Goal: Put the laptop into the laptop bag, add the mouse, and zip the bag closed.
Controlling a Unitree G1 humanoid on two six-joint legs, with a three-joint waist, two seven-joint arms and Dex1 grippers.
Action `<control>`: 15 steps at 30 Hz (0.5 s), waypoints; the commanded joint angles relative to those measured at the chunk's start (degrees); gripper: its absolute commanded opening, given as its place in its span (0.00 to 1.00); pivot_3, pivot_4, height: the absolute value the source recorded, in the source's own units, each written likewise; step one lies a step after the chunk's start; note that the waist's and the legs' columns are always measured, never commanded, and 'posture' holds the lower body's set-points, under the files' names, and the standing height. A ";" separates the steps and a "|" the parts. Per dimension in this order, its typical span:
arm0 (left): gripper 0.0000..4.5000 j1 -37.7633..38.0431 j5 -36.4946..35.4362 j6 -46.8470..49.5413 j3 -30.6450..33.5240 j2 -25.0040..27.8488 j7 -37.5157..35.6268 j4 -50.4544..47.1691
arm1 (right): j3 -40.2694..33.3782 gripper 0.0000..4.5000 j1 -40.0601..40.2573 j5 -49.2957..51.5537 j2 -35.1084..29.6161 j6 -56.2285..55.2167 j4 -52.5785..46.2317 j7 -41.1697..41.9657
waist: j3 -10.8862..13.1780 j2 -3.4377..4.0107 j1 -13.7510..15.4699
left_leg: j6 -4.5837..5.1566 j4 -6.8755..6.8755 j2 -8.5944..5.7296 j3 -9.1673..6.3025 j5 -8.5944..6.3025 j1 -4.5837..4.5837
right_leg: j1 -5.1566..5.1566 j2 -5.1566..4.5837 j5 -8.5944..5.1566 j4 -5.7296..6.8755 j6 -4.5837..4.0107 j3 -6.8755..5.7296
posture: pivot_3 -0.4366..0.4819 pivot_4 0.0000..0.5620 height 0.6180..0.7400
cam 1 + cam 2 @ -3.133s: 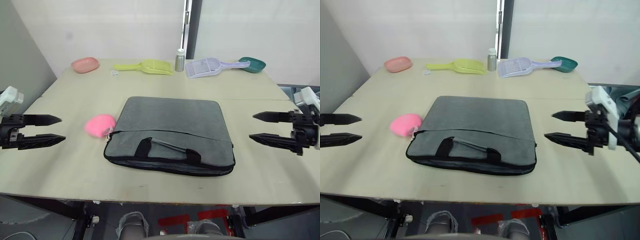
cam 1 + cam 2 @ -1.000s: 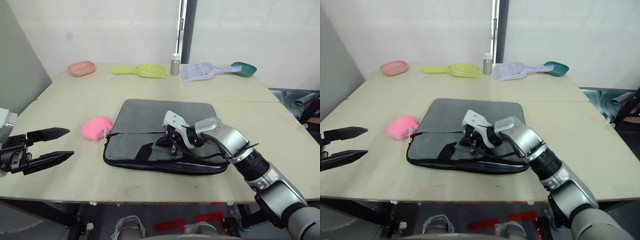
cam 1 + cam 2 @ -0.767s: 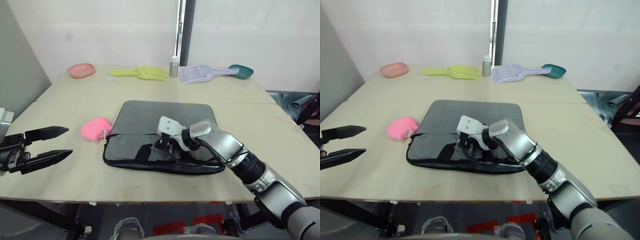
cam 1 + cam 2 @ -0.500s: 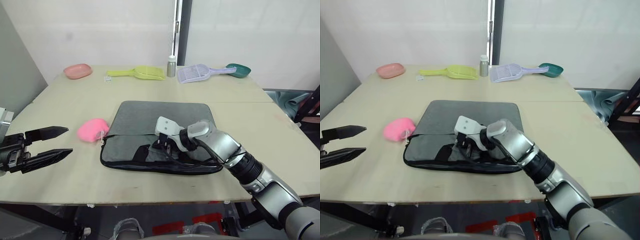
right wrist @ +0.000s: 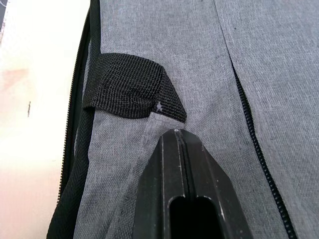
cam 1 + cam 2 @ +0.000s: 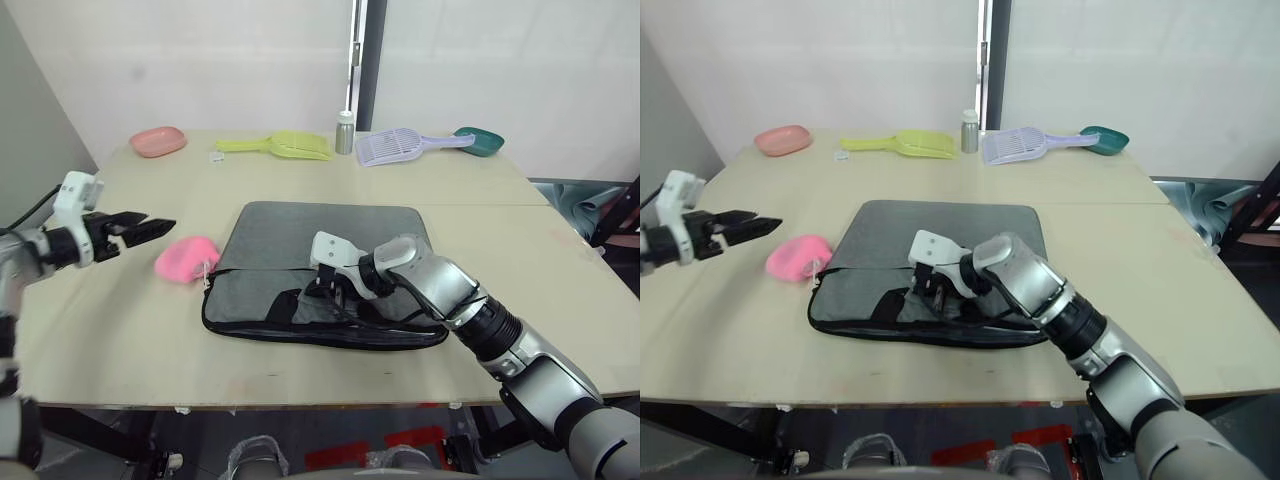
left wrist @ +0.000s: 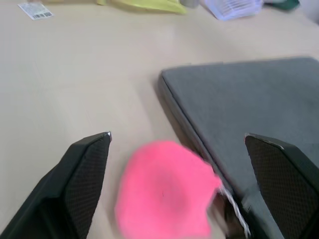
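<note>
Where bag (image 6: 330, 235) lies, shut right pincer (image 5: 177, 137)

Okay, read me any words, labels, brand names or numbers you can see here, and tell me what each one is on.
No text can be read in these pictures.
White tag on the table near the yellow scoop: it carries barcode-like print, too small and blurred to read.
Bag: no logo or lettering visible; a tiny pale star-shaped mark sits on the black strap, not a word.
Bottle: no readable label.
</note>
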 commanded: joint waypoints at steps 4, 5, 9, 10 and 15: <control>1.00 -7.78 7.59 -6.47 -6.51 -3.36 -2.19 15.31 | 2.23 0.01 2.61 -1.22 -0.56 2.97 1.00 -0.32 | -0.05 -0.09 -0.45 | -0.26 -0.15 0.00 -0.01 0.14 -0.04 | 0.00 0.02 0.00 -0.17 -0.01 -0.06 | 0.48 0.27 1.00; 1.00 -7.99 8.03 -6.61 -7.11 -3.59 -3.14 16.24 | 2.12 0.01 2.86 -1.18 -0.70 3.24 0.64 -0.43 | -0.06 -0.09 -0.40 | -0.28 -0.17 0.01 -0.03 0.14 -0.07 | 0.00 0.02 0.00 -0.22 -0.01 -0.09 | 0.48 0.27 1.00; 1.00 -5.14 10.48 -7.40 -9.96 -2.74 -7.19 16.18 | 1.71 0.01 3.72 -1.11 -1.09 4.48 -0.71 -1.20 | -0.06 -0.08 0.25 | -0.28 -0.28 0.01 -0.06 0.14 -0.08 | 0.03 0.01 0.01 -0.36 -0.01 -0.16 | 0.48 0.27 1.00; 1.00 -4.54 11.28 -7.99 -10.48 -2.38 -7.60 16.52 | 1.68 0.01 3.80 -1.11 -1.11 4.62 -0.78 -1.35 | -0.05 -0.08 0.28 | -0.29 -0.30 0.01 -0.05 0.14 -0.05 | 0.05 0.01 0.00 -0.35 -0.02 -0.15 | 0.48 0.27 1.00; 1.00 -3.49 14.20 -9.70 -12.05 -2.70 -7.83 17.02 | 1.68 0.01 3.85 -1.16 -1.21 4.72 -0.93 -1.42 | -0.03 -0.03 0.79 | -0.29 -0.31 0.01 -0.07 0.12 -0.02 | 0.05 -0.01 0.00 -0.31 -0.02 -0.15 | 0.48 0.27 1.00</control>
